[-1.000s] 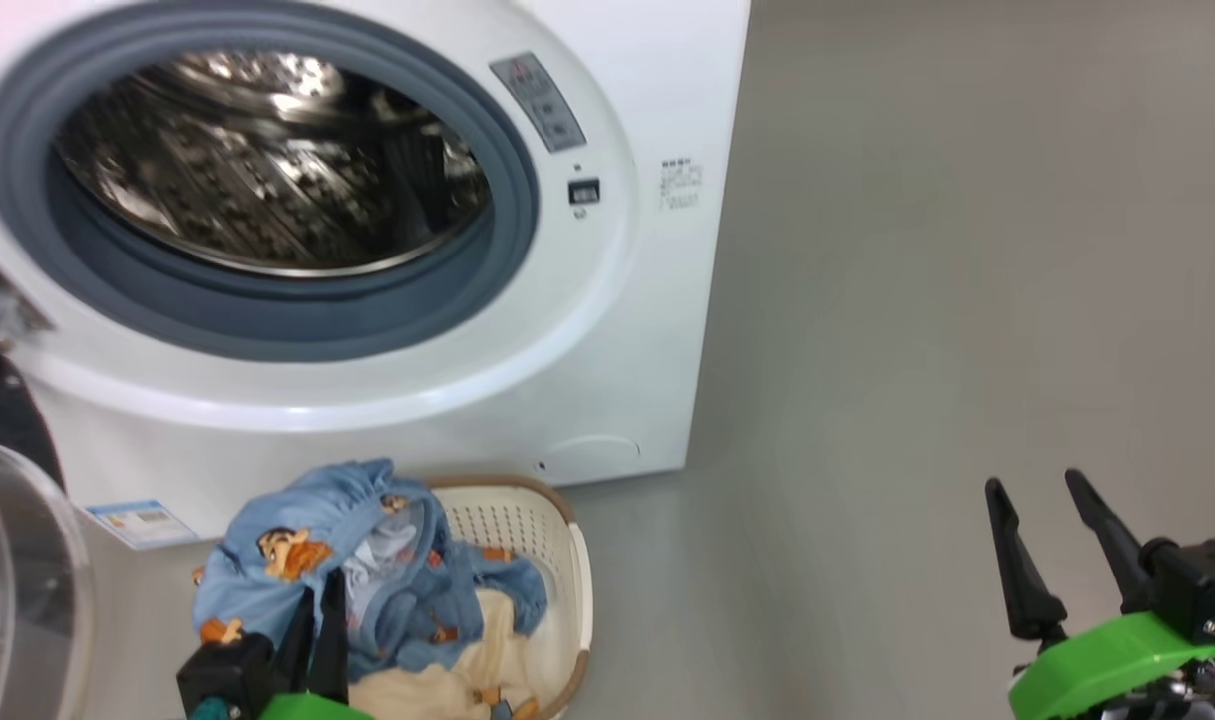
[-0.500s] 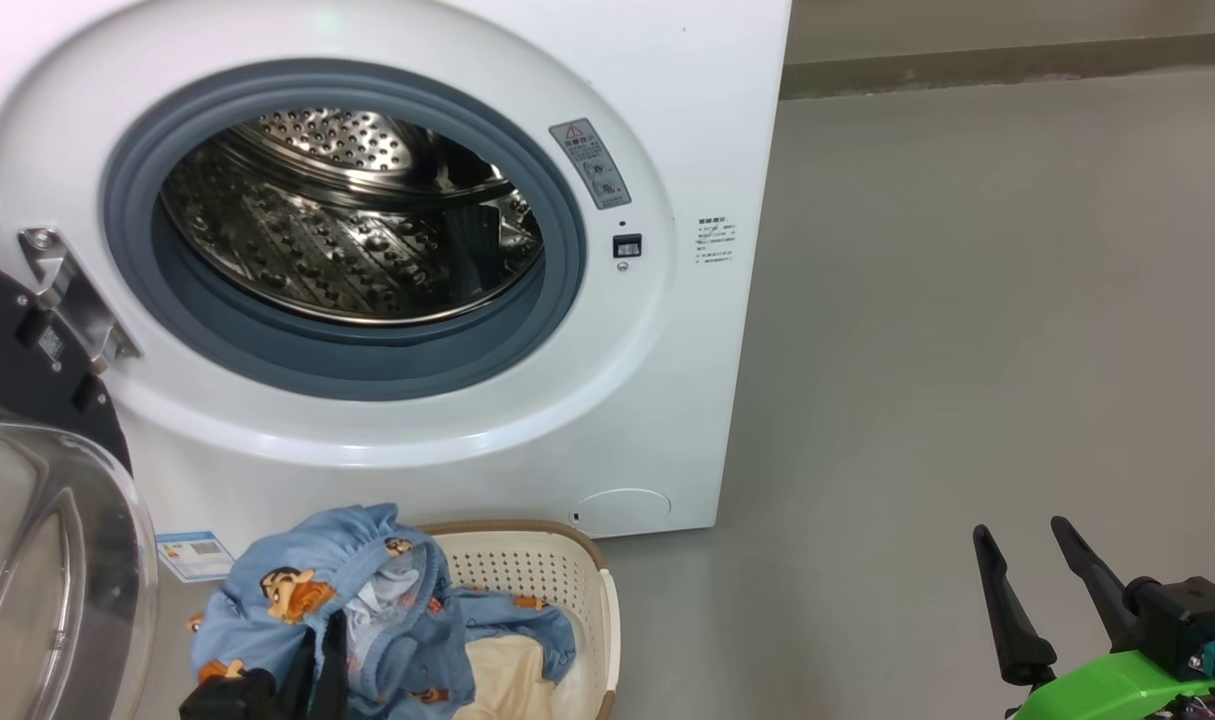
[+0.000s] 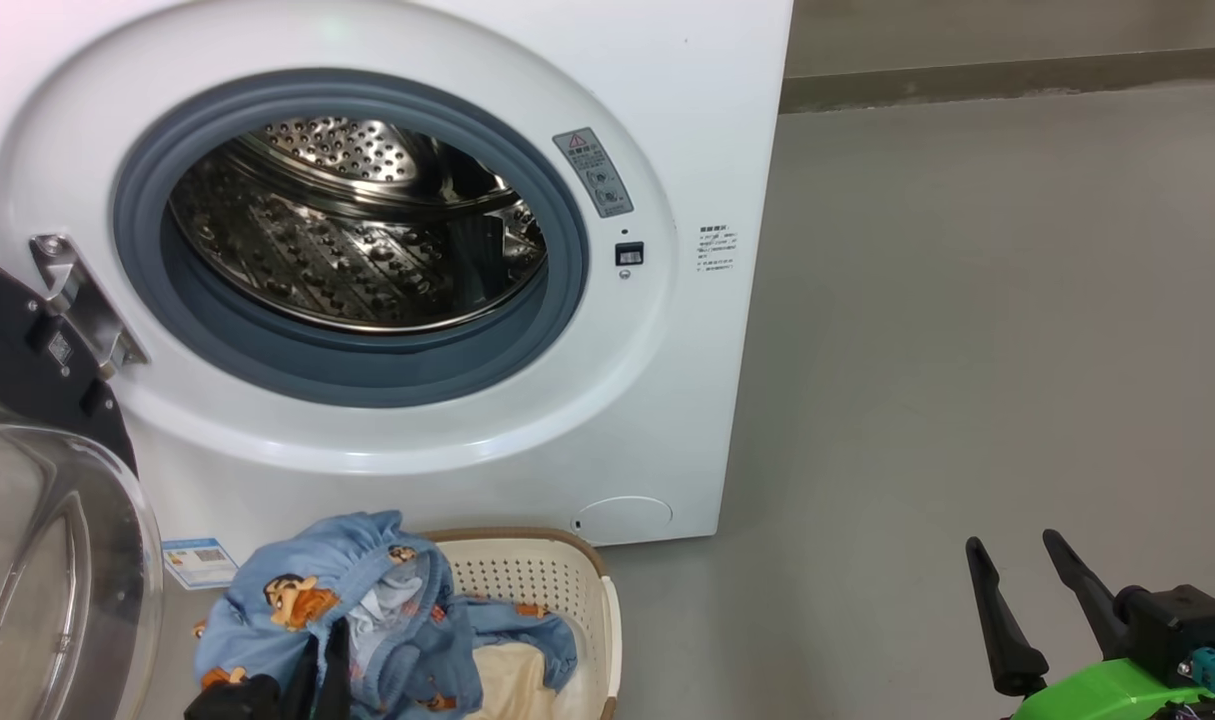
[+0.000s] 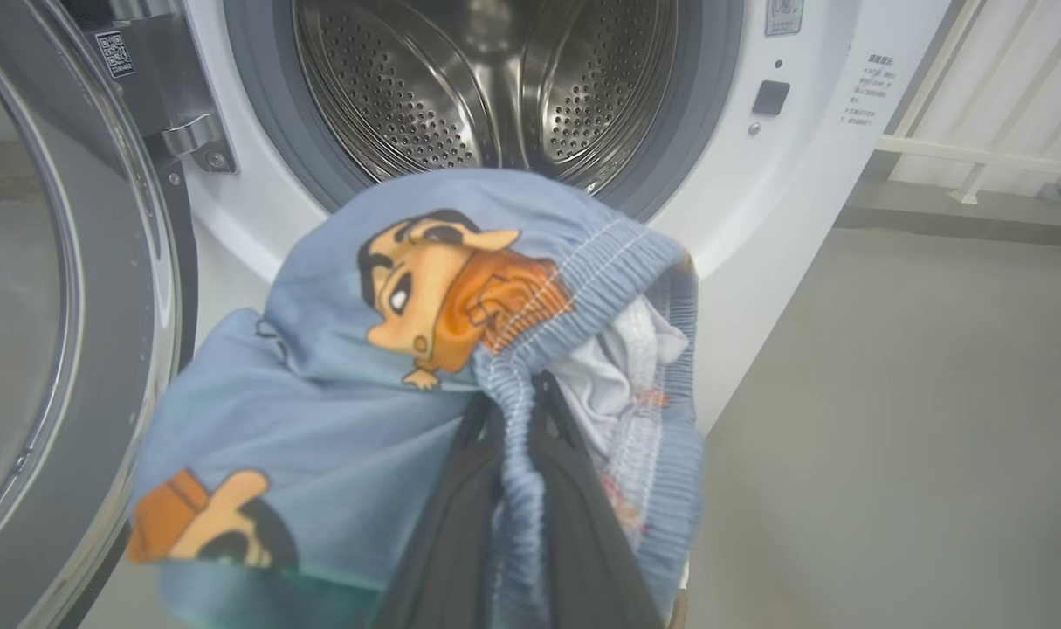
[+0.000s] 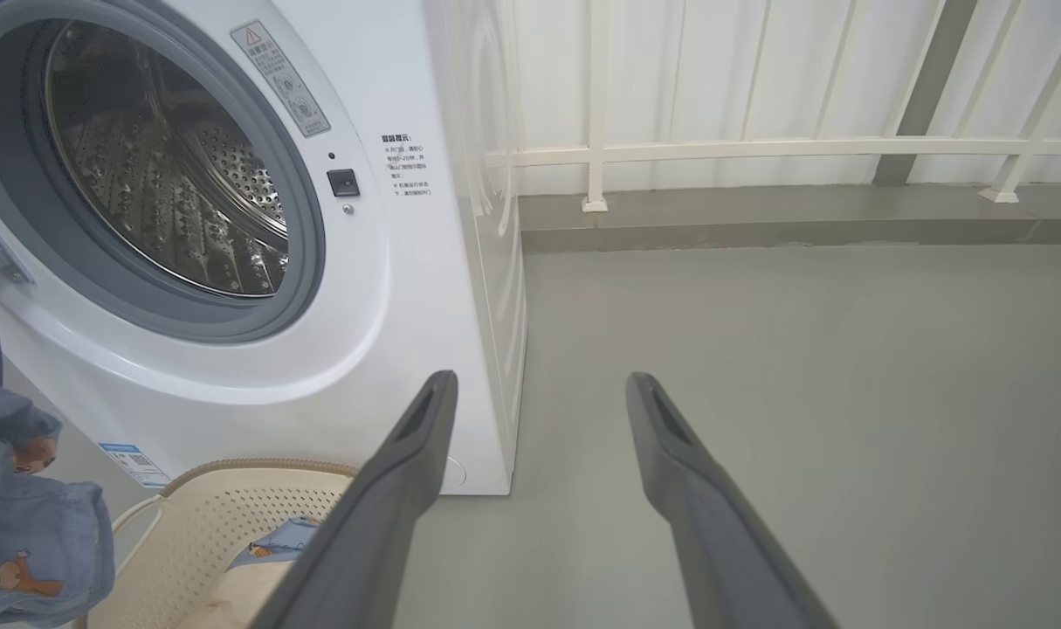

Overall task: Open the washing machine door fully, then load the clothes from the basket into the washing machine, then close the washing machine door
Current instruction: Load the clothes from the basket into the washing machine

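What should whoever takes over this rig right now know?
The left pincer is shut on the blue garment, raised above the basket; it hangs free.
The right pincer is open and empty, over the floor.
Done: the door is swung open. No clothes are seen in the drum.
The cream garment and another blue one lie in the basket.
Left: put all the garments in the drum, then close the door.

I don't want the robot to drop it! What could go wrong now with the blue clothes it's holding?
The left gripper pinches the blue garment only by its elastic edge, so it might slip out. It hangs clear of the clothes in the basket.
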### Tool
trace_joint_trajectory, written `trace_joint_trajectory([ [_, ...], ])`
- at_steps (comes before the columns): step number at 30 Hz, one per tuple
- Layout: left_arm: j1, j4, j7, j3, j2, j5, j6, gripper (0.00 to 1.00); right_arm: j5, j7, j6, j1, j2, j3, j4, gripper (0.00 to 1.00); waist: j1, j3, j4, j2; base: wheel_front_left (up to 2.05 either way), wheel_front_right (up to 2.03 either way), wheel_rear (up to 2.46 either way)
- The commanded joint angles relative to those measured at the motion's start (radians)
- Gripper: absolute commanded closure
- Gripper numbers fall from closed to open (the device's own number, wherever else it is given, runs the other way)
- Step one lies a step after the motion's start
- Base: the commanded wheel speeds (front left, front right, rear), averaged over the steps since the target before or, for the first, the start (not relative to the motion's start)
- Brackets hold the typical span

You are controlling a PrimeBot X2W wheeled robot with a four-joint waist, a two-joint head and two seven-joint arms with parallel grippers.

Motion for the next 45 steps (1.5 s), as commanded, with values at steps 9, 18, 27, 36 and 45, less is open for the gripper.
trace_joint_trajectory([
  [9,-0.024,-0.029,0.006,0.023,0.021,-0.009,0.009,1.0,-0.001,-0.015,0.004,-0.026,-0.01,0.032,-0.018,0.0,0.0,0.001,-0.003,0.0,0.0,0.0,0.0],
  [18,-0.041,-0.018,0.02,0.02,0.026,-0.017,0.013,1.0,0.006,-0.02,0.004,-0.033,-0.007,0.04,-0.01,0.0,0.0,0.013,-0.02,0.0,0.0,0.0,0.0],
  [27,-0.138,0.053,0.056,0.03,0.032,-0.038,0.009,1.0,0.031,-0.029,0.004,-0.053,-0.004,0.036,-0.008,0.0,0.0,0.066,-0.066,0.0,0.0,0.0,0.0],
  [36,-0.362,0.192,0.116,0.043,0.068,-0.053,-0.021,1.0,0.05,-0.061,0.004,-0.108,-0.003,0.035,-0.002,0.0,0.0,0.191,-0.138,0.0,0.0,0.0,0.0],
  [45,-0.707,0.337,0.27,0.026,0.129,-0.047,-0.066,1.0,0.112,-0.151,0.004,-0.175,-0.003,0.003,0.039,0.0,0.0,0.369,-0.209,0.0,0.0,0.0,0.0],
])
